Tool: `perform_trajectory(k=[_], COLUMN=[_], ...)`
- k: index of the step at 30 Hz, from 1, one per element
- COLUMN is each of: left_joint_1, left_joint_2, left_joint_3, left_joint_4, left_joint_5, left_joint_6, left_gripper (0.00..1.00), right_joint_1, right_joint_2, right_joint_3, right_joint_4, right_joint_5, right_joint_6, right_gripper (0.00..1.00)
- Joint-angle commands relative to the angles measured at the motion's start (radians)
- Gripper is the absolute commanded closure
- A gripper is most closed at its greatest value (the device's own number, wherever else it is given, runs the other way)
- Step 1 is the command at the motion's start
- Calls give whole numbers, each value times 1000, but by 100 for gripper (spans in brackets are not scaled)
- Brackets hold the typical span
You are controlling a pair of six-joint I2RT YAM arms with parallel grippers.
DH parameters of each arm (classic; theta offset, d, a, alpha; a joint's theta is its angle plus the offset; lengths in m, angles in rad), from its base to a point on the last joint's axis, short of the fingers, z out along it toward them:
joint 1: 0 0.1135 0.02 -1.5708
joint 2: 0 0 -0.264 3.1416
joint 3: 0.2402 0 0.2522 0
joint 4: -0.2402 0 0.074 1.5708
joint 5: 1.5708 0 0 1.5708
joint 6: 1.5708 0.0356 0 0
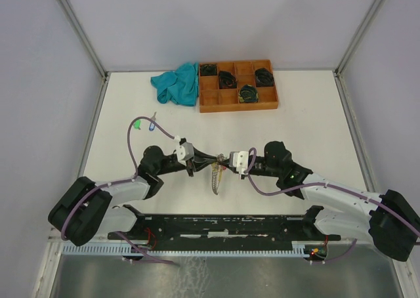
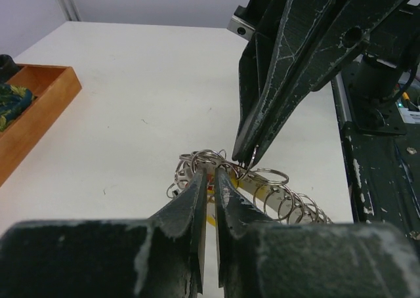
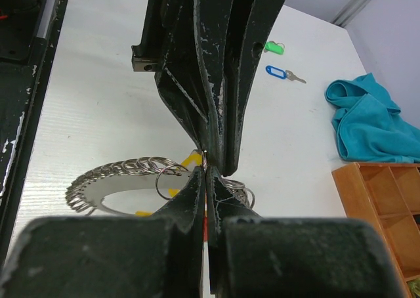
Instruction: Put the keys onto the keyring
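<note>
The keyring (image 1: 217, 178), a silvery loop with yellow marks and several small rings strung on it, hangs in the air over mid-table between both arms. My left gripper (image 2: 210, 172) has its jaws pinched to a thin slit on the bunch of small rings at the keyring's (image 2: 292, 203) far end. My right gripper (image 3: 205, 173) meets it tip to tip and is shut on one thin ring of the keyring (image 3: 111, 173). Two keys, one with a green tag (image 3: 274, 47) and one with a blue tag (image 3: 279, 72), lie apart at the far left (image 1: 145, 123).
An orange-brown tray (image 1: 211, 104) with black coiled bundles stands at the back. A teal cloth (image 1: 177, 83) lies just left of it. A black rail (image 1: 216, 227) runs along the near edge between the arm bases.
</note>
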Motion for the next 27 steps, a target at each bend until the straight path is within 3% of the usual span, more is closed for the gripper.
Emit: perform_trajectory(k=[1,6,10,14,27], left_joint_1=[4,3,4,5,4], left_joint_2=[33,15,-79,-157,-89], left_joint_3=[29,-3,-55,-84,-42], left_joint_4=[46,62,70,64,130], left_joint_5=[63,44,-75,-93,88], left_joint_6=[-34,-33,6,37,31], left_gripper=[86,84,79,77,72], right_joint_1=[-3,-5,-6,-8,-8], right_joint_2=[-33,-36,-37,-35,-34], right_joint_3=[33,32,32,30,32], right_joint_4=[79,64,56,56,63], right_joint_5=[11,45,48,50,32], right_joint_6=[12,-2,-6,-7,-3], right_gripper=[99,99,99,99,99])
